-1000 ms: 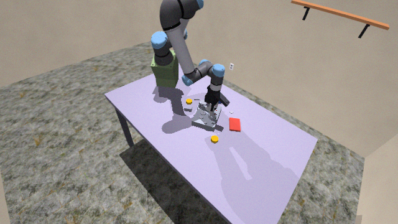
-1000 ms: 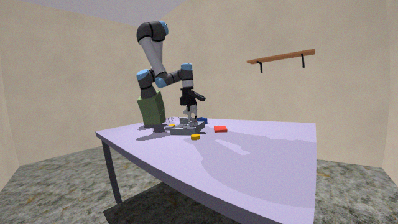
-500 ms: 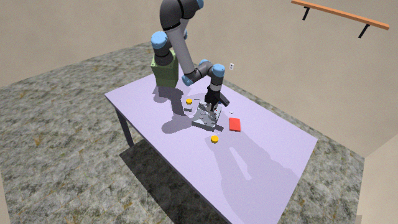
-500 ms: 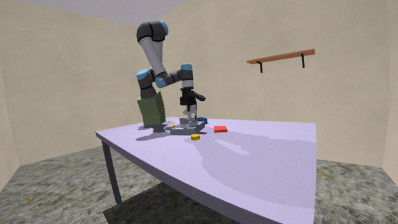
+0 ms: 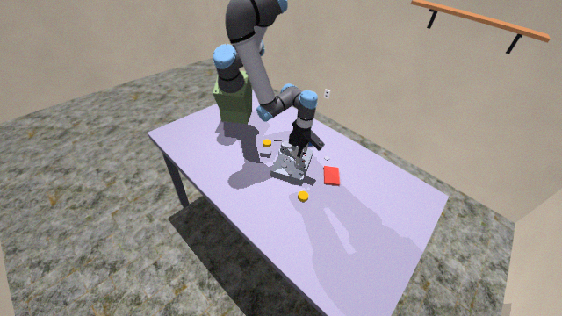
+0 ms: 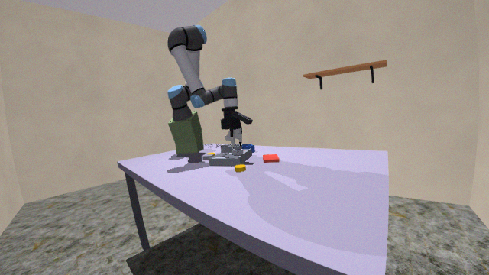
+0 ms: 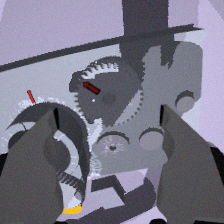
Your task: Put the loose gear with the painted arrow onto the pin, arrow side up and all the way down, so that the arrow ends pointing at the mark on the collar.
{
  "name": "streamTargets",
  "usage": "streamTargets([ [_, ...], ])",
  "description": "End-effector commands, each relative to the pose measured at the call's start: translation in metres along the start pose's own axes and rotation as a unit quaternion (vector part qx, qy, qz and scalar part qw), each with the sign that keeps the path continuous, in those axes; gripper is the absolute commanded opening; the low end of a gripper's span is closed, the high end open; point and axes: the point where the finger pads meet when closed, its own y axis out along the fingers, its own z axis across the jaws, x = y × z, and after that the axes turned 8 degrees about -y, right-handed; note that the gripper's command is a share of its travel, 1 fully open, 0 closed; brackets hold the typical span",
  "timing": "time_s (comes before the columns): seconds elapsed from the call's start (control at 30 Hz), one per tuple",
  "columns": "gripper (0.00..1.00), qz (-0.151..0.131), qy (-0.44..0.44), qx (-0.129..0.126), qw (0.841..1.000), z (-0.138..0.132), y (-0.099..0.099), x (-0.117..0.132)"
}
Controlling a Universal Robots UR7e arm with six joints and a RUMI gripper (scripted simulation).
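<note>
The grey gear with the red painted arrow (image 7: 107, 97) lies arrow side up on the grey gear plate (image 5: 285, 173) (image 6: 225, 160), its teeth next to those of other gears. The arrow (image 7: 91, 88) points up and to the left in the wrist view. A short red mark (image 7: 31, 96) shows further left, beside a pale toothed part that my left finger partly hides. My gripper (image 5: 300, 158) (image 6: 236, 144) (image 7: 109, 107) hangs just above the plate. Its fingers stand wide on either side of the gear, with a gap on both sides. I cannot tell how far down the pin the gear sits.
A red flat block (image 5: 331, 175) (image 6: 270, 157) lies right of the plate. One yellow disc (image 5: 303, 196) (image 6: 240, 168) lies in front of it, another yellow disc (image 5: 267, 142) behind. A blue piece (image 6: 248, 147) sits beyond the plate. The arm's green pedestal (image 5: 233, 103) stands at the table's back corner.
</note>
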Motion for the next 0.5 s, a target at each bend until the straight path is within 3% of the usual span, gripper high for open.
streamTargets([
  [0.0, 0.54, 0.001, 0.000, 0.000, 1.000, 0.0002, -0.0005, -0.0005],
  [0.47, 0.54, 0.001, 0.000, 0.000, 1.000, 0.0002, 0.0029, -0.0005],
])
